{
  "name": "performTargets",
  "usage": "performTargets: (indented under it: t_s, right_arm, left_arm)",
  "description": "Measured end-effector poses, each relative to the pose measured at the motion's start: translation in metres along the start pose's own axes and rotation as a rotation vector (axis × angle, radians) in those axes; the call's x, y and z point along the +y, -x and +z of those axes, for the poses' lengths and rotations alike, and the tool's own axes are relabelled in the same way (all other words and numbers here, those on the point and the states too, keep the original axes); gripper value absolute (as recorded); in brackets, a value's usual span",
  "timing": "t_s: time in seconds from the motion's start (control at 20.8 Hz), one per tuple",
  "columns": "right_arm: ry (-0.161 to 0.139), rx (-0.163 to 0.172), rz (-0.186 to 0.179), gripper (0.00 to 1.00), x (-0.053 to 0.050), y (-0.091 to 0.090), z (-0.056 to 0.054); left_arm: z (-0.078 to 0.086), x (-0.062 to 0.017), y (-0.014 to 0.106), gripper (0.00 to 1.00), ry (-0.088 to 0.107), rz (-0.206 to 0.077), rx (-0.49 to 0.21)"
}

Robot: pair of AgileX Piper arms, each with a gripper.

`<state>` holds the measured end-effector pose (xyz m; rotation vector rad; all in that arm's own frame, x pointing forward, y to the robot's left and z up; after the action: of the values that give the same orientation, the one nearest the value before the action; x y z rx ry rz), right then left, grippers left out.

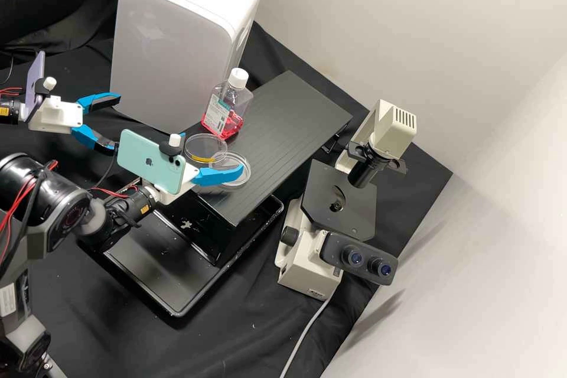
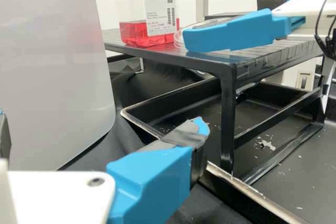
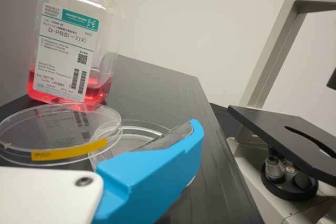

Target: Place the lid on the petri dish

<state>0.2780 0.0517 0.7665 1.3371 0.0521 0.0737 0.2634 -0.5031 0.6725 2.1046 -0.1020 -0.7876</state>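
Observation:
Two round clear petri dish pieces lie on the black slatted shelf (image 1: pixel 295 118). The one with a yellow strip (image 1: pixel 204 146) (image 3: pixel 58 132) rests partly over the rim of the plain one (image 1: pixel 235 164) (image 3: pixel 139 132). My right gripper (image 1: pixel 211 155) is open at them, with the yellow-strip piece between its fingers. One blue finger (image 3: pixel 152 166) lies across the plain piece. My left gripper (image 1: pixel 105 121) hangs open and holds nothing, off to the left beside the white box; one of its fingers (image 2: pixel 157 177) points towards the shelf's leg.
A bottle of pink liquid (image 1: pixel 227 107) stands on the shelf just behind the dishes. A tall white box (image 1: pixel 177 35) stands at the shelf's back left. A black tray (image 1: pixel 177 283) lies under the shelf. A microscope (image 1: pixel 342 212) stands to its right.

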Motion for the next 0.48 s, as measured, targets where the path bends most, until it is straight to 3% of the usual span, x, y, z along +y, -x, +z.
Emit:
performTargets:
  t_s: [0.38,0.43,0.48]
  right_arm:
    - [-0.003,0.002,0.003,1.00,0.0007,-0.0013,-0.0007]
    - [-0.003,0.002,0.003,0.00,0.0007,-0.0013,-0.0007]
    - [-0.003,0.004,0.002,0.00,0.0006,-0.0013,-0.0009]
  left_arm:
    - [0.0000,0.0000,0.0000,1.00,0.000,0.000,0.000]
    - [0.0000,0.0000,0.0000,1.00,0.000,0.000,0.000]
    - [-0.0005,0.0001,0.0001,1.00,0.000,0.000,0.002]
